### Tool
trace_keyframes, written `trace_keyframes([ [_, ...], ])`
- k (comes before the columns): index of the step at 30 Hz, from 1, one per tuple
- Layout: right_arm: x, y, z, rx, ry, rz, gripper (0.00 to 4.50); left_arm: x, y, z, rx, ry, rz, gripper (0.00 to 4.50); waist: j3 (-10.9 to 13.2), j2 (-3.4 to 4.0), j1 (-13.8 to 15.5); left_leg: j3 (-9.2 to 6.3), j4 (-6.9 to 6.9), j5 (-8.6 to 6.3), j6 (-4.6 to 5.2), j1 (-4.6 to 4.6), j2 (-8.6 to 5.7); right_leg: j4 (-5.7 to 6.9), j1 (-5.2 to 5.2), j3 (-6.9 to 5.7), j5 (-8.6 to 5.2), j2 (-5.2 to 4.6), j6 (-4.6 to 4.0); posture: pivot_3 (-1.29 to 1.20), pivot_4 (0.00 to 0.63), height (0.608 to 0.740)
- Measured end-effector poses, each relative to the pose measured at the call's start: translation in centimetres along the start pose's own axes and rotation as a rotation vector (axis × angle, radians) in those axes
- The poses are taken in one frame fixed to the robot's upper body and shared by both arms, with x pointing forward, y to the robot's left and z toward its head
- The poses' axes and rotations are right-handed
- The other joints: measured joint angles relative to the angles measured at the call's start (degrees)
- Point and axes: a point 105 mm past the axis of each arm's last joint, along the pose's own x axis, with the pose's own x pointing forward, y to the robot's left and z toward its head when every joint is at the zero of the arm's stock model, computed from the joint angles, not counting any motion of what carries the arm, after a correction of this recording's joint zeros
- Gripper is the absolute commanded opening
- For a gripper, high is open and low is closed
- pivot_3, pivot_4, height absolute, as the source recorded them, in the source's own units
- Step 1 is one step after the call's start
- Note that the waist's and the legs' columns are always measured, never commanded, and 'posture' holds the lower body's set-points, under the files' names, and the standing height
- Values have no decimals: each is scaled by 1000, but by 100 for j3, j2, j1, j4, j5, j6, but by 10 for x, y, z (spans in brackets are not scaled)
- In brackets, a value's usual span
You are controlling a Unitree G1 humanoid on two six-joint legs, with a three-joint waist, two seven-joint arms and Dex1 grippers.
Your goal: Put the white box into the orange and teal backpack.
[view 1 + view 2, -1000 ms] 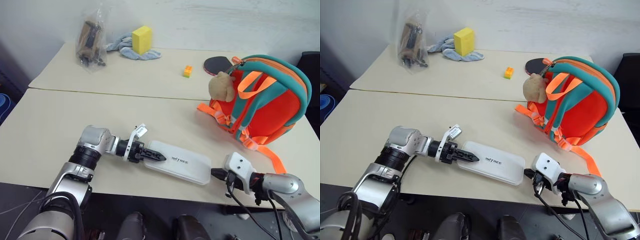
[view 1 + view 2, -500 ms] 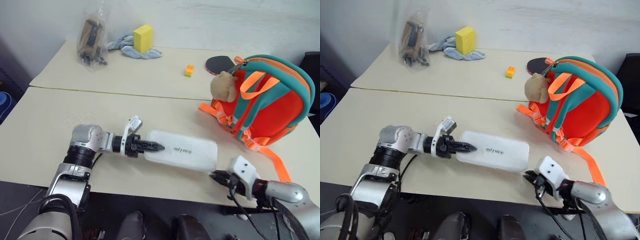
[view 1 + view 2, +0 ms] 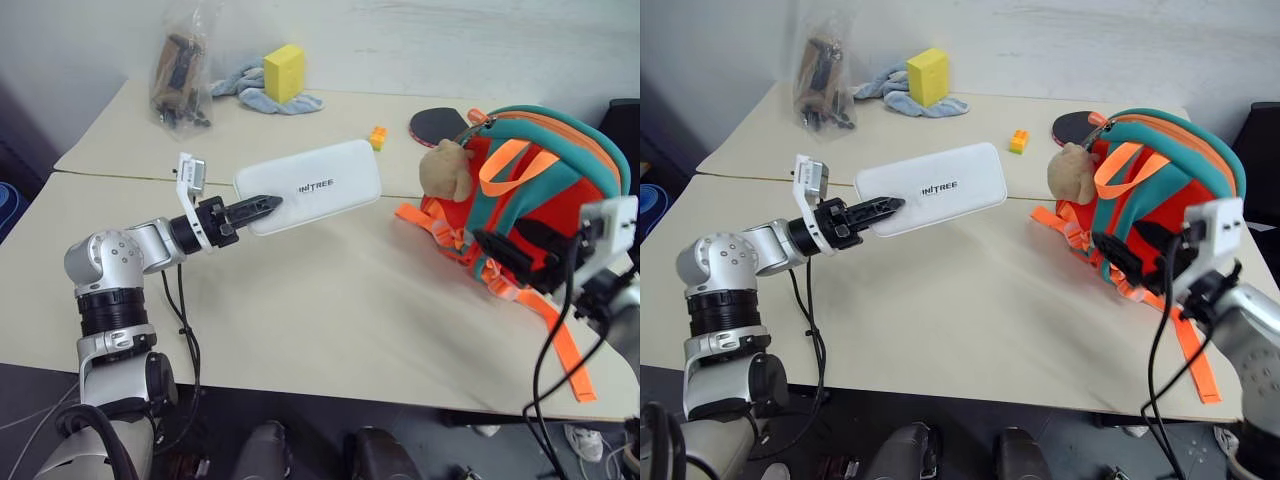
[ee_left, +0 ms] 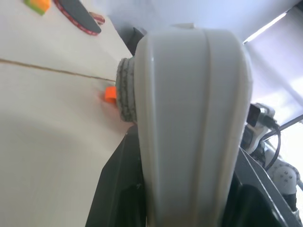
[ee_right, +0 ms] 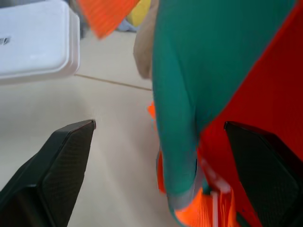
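- The left gripper (image 3: 262, 204) is reaching out level toward the right, fingers pinched onto the near-left end of the white box (image 3: 312, 184), which is hanging clear above the table (image 3: 330, 300), its long side pointing toward the far right.
- The right gripper (image 3: 510, 251) is sitting level too, pointing left, right up against the front of the orange and teal backpack (image 3: 545, 200). Its jaws are spread wide with nothing between them but a bit of teal trim and strap; can't tell if they're actually touching it.
- The backpack is standing upright near the right edge of the table, tan plush toy (image 3: 446, 170) dangling on its left side, orange straps (image 3: 565, 345) trailing toward the near edge.
- Loads of bare tabletop in the middle and near side. Far side is holding a yellow block (image 3: 283, 76) on a grey cloth (image 3: 258, 92), a plastic bag (image 3: 181, 75), a small orange brick (image 3: 376, 138) and a paddle (image 3: 437, 126) behind the backpack.
- The left wrist view is giving the box's narrow side edge, ridged lengthwise, wedged between the fingers.
- The right wrist view is showing the two fingers (image 5: 57, 156) far apart, framing the teal trim (image 5: 189, 85), with the box's corner (image 5: 38, 42) floating beyond.
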Motion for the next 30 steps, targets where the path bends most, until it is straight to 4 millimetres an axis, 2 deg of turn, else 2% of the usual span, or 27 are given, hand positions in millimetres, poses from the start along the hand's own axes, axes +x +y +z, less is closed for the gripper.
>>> trace_keyframes([
  [5, 39, 13, 2, 82, -32, 81, 4478, 5, -5, 3, 60, -3, -8, 1254, 6, 7, -44, 1, 1, 4, -1, -4, 0, 3, -5, 0, 0, 1, 0, 0, 150, 740],
  [8, 52, 15, 3, 78, -47, 91, 3879, 6, -3, 5, 88, -18, 11, 1254, 7, 8, -84, 1, 1, 4, 0, -6, 0, 3, -5, -1, 0, 0, 0, 0, 150, 740],
  [12, 50, 29, 7, 104, -65, 192, 2469, 0, 6, 15, 108, -68, 75, 1254, 10, 8, -103, 0, -1, 4, 1, -13, 0, 11, -8, -4, 0, 1, 0, 0, 150, 740],
  [16, 38, 42, 2, 47, -13, 281, 1151, -15, 15, 33, 125, -139, 144, 1254, 24, 23, -122, 1, -1, 4, 1, -20, 1, 10, -15, -4, 0, 1, 0, 0, 150, 740],
  [19, 24, 61, -7, -14, 80, 401, 166, -22, 15, 42, 155, -159, 163, 1254, 28, 22, -107, -2, -3, 4, 2, -23, 1, 8, -14, -8, 0, 1, 0, 0, 150, 740],
  [20, 20, 68, -8, -15, 93, 444, 11, -22, 14, 44, 160, -163, 163, 1254, 32, 21, -106, -2, -2, 4, 2, -24, 1, 6, -14, -8, 0, 1, 0, 0, 150, 740],
  [25, -22, 108, 4, -35, 206, 734, 11, -15, -2, 49, 231, -125, 63, 1254, 61, 16, -96, -9, 1, 3, 5, -34, 1, -2, -13, -19, 0, -1, 0, 0, 150, 740],
  [30, -50, 119, 24, -13, 246, 851, 11, -7, -34, 49, 318, -57, -126, 1254, 67, 9, -106, -16, 3, 3, 7, -40, 1, -10, -12, -26, 0, -1, 0, 0, 150, 740],
])
